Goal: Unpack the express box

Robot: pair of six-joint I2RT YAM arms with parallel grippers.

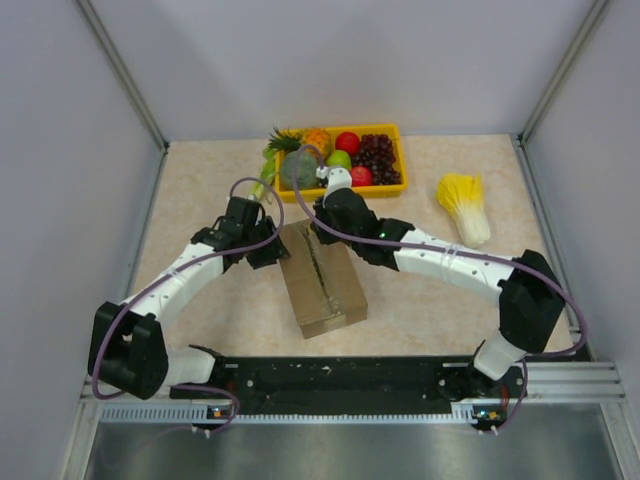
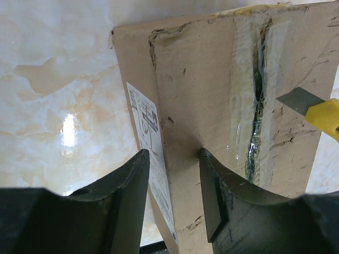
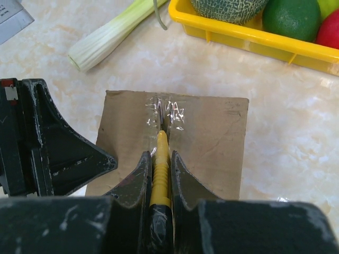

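Tape [image 2: 257,95] along the express box [image 1: 322,280] top looks mostly slit, but the flaps lie shut and nothing is out. The right gripper [image 3: 159,159] is clamped on a yellow knife [image 3: 161,144], its blade just ahead at the box's far edge. The left gripper [image 2: 175,154] has its jaws apart, astride the label-side edge. Beyond the blade there is some room before the leek [image 3: 106,37] and yellow tray [image 3: 238,34].

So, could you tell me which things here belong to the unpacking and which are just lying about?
In the job:
express box
yellow cutter at its taped seam, held by the right fingers
left fingers astride its edge

Lying about:
yellow tray of fruit
cabbage
green stalk
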